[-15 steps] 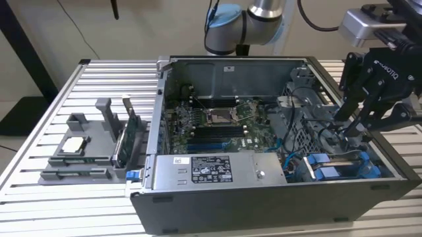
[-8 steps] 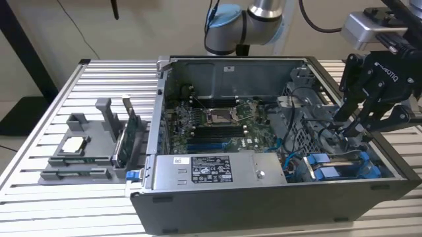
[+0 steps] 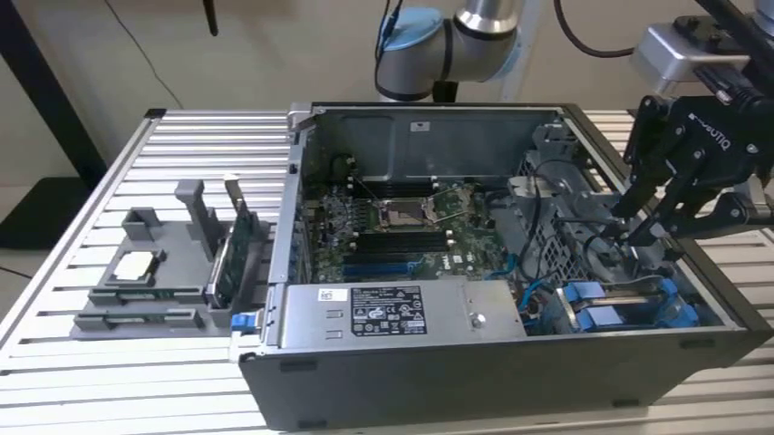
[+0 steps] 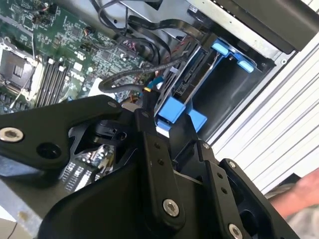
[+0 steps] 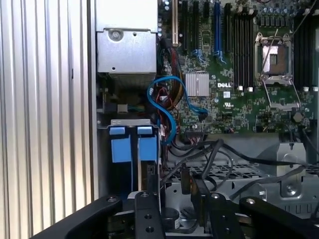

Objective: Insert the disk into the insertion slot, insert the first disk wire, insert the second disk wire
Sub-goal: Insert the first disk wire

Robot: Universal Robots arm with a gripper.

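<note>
Holder: I see a grey holder on the slatted bench, well apart from my pincer toward the exterior view's left. A green circuit card stands on edge in it.

Case: An open computer case lies on the bench with its open side up. My pincer hangs over its end toward the exterior view's right.

Power-supply box: A grey labelled box sits inside the case, between the holder and my pincer.

Motherboard: The green motherboard lies flat on the case floor, beyond the box and apart from my pincer.

Blue cable: In the first wrist view a blue cable loops off the motherboard, near my pincer but not touching it.

Disk: The disk sits on edge in its blue carrier inside the insertion slot, below and to one side of my pincer.

Pincer: The fingers stand apart with nothing clamped between them, poised above the black cables beside the carrier.

Black wire: In the second wrist view the end of a black wire lies just beside one fingertip. I cannot tell whether they touch.
</note>
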